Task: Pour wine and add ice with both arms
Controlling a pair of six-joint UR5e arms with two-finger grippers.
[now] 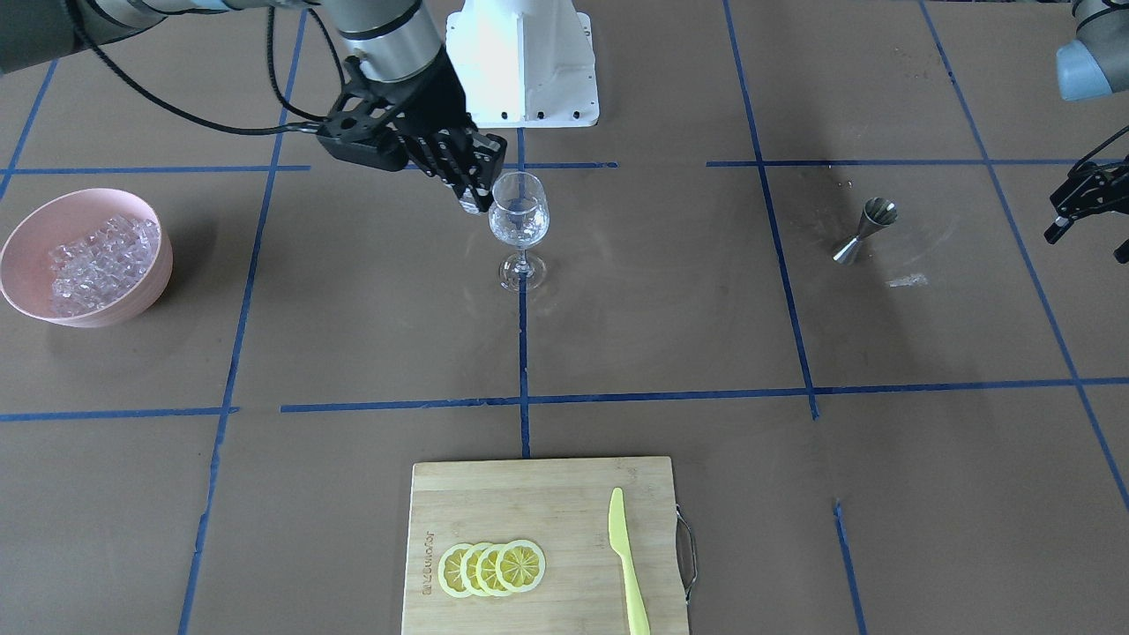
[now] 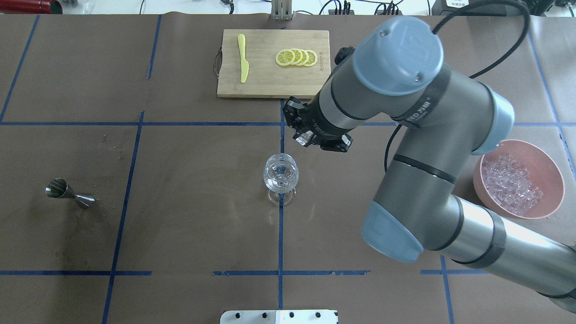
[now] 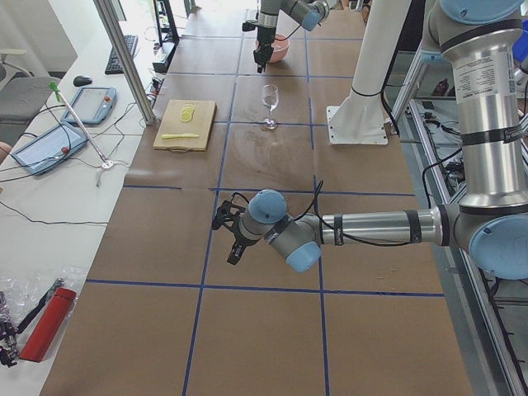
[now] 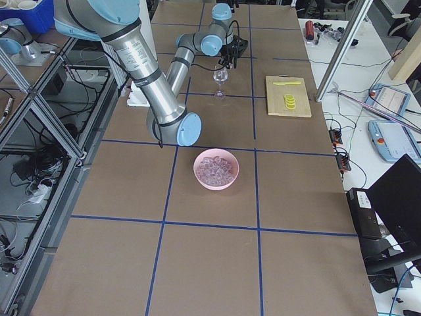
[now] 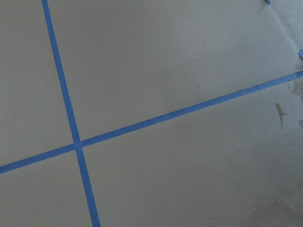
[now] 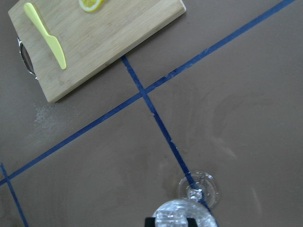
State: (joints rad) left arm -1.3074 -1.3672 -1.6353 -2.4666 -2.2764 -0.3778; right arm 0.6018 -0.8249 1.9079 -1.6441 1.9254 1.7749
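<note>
Ice point(image 2: 513, 182) fills pink bowl point(image 2: 551, 173) overhead, outside both wrist views.

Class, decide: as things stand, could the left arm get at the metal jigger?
Probably yes: the left gripper hangs near the jigger, on its own side, with only bare table between.

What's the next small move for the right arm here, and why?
Probably shift the right gripper sideways until it is over the mouth of the wine glass. It seems to pinch a small clear ice cube beside the rim, not yet above the opening, so letting go now would likely miss.
</note>
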